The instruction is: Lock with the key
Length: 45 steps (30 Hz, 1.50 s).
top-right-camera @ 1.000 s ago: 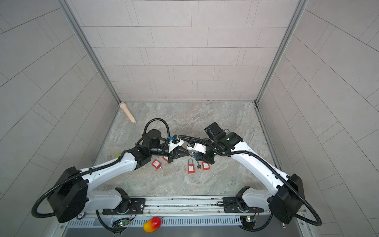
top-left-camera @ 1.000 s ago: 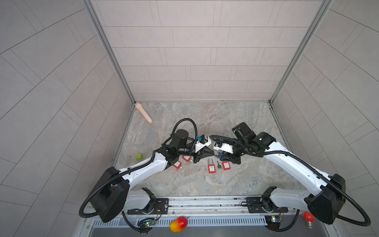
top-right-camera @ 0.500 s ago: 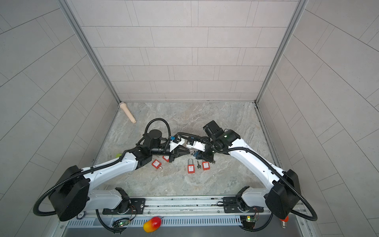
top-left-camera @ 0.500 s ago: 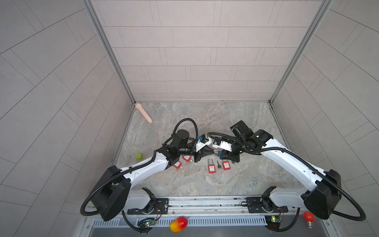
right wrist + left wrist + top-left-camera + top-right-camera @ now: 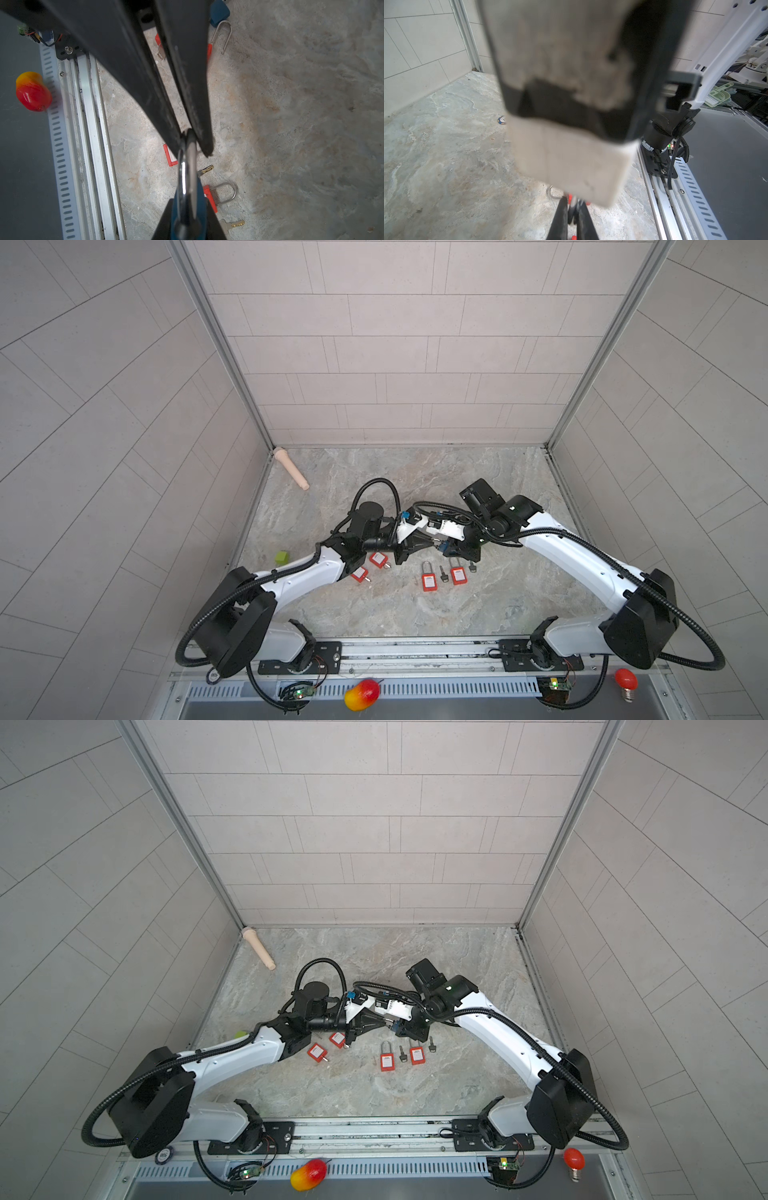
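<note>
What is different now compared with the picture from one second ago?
The right arm swung toward the centre and slightly toward the back wall; its jaws keep the blue padlock. Nothing was taken or let go. The left arm's elbow shifted a little toward the centre; the red padlocks and keys on the table stayed in place.

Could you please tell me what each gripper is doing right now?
Left gripper: closed at the shackle of the blue padlock.
Right gripper: closed on the blue padlock.

Bright, even, diffuse light; soft shadows on bench (image 5: 415,614). Top views sharp, lines bowed toward edges. Wrist views: near foreground blurred.
</note>
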{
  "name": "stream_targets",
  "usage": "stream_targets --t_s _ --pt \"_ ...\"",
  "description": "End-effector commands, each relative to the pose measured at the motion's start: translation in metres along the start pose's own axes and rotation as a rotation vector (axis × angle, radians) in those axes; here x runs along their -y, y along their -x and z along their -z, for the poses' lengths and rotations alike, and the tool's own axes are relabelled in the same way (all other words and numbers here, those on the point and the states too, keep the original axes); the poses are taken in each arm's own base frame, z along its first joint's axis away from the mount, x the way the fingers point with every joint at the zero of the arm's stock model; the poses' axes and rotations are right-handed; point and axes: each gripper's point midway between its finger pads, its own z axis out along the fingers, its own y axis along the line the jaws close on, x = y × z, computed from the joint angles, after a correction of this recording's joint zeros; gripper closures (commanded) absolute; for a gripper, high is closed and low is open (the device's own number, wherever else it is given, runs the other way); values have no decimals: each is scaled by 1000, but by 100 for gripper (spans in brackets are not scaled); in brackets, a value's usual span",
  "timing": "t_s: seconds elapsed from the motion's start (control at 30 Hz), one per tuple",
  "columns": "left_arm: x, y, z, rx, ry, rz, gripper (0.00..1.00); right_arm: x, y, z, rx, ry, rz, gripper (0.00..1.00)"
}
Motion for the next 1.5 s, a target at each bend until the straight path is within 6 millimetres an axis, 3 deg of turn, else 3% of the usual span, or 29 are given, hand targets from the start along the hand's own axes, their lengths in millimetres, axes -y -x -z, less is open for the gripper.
stream_targets --t_s 0.0,0.27,0.93,1.07,1.23,1.47 --pt "51 16 -10 61 -242 -49 100 26 104 33 377 -126 158 100" --pt "54 20 -9 70 -262 -37 100 24 107 30 366 -86 147 100" --pt "64 22 -17 44 -322 -30 100 40 129 39 434 -72 176 100" --pt "59 25 -16 60 -304 -22 100 38 123 39 417 -62 195 100" --pt "53 41 -13 152 -299 20 100 42 118 49 426 -83 183 100" --pt "56 37 -14 113 -317 15 100 45 119 64 444 -81 165 100"
